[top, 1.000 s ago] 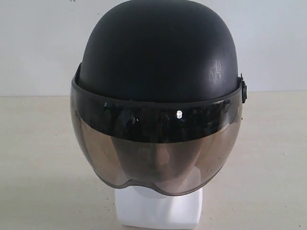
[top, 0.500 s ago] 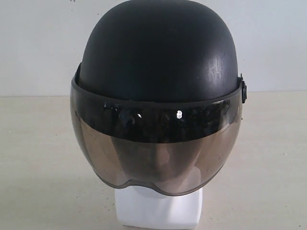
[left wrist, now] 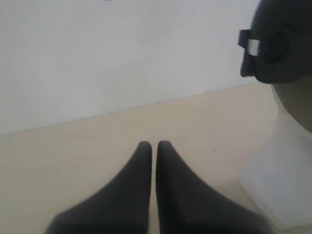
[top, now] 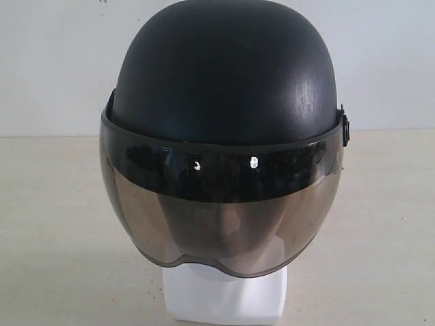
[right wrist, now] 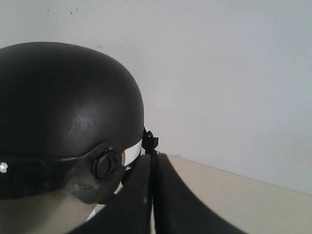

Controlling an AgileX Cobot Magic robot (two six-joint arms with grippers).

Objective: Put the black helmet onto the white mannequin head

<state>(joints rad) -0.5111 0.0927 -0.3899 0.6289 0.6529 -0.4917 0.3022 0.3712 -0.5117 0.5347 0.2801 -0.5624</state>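
Unmoved, black helmet (top: 224, 75) hides most of white mannequin head (top: 224, 297).

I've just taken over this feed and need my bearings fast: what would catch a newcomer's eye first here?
The black helmet fills the middle of the exterior view, seated on the white mannequin head, whose face shows dimly through the smoky visor. Both end effectors are shut and empty: the left end effector over the table beside the neck, the right end effector by the helmet's side.
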